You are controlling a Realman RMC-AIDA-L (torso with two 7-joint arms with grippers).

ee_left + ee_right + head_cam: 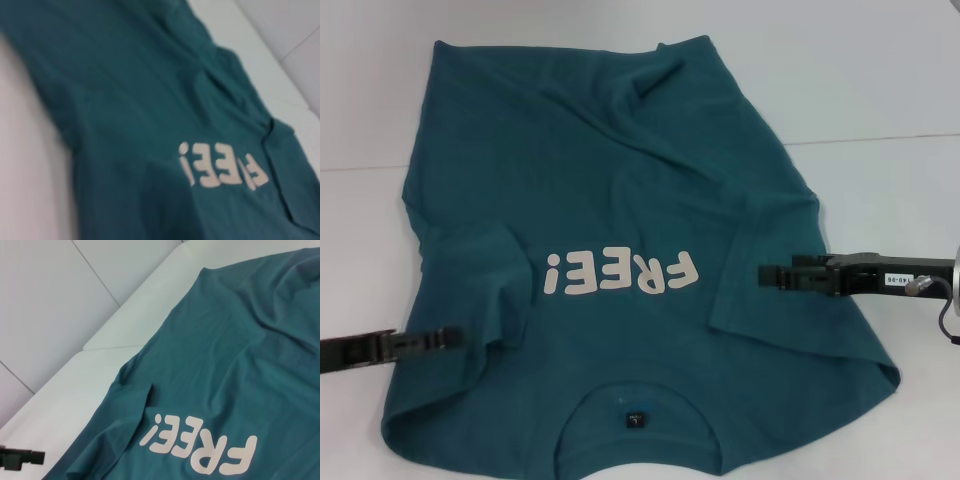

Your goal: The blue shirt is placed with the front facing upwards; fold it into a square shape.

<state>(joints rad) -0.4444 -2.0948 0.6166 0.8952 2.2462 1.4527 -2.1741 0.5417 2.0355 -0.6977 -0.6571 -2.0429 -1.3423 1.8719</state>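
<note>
The blue shirt (620, 200) lies spread on the white table, front up, with the white letters "FREE!" (623, 275) upside down in the head view. Its collar with a small label (634, 417) is at the near edge and the hem is at the far side. The body cloth is wrinkled near the far right. My left gripper (455, 337) hovers at the shirt's left sleeve (470, 270). My right gripper (765, 273) is over the right sleeve (790, 310). The right wrist view shows the letters (200, 447) and the left gripper (20, 458) far off.
The white table (880, 90) reaches past the shirt on the far side and on both sides, with a seam line across it at the right. In the right wrist view the table's edge (115, 347) and a pale tiled floor (45, 305) lie beyond the shirt.
</note>
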